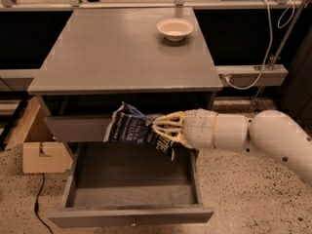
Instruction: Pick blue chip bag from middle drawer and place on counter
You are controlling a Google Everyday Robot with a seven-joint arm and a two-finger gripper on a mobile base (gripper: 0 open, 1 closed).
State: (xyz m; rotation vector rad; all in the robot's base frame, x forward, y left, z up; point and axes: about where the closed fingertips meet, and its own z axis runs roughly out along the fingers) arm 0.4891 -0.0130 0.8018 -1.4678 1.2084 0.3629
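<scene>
My gripper is shut on the blue chip bag, a crinkled dark-blue foil bag with white lettering. I hold it in the air above the open middle drawer, in front of the upper drawer front and just below the counter's front edge. The drawer's flat bottom shows nothing inside. The counter is the grey cabinet top above. My white arm reaches in from the right.
A white bowl stands at the counter's back right. A cardboard box sits on the speckled floor left of the cabinet. A white cable and a ledge are to the right. A rail runs behind the counter.
</scene>
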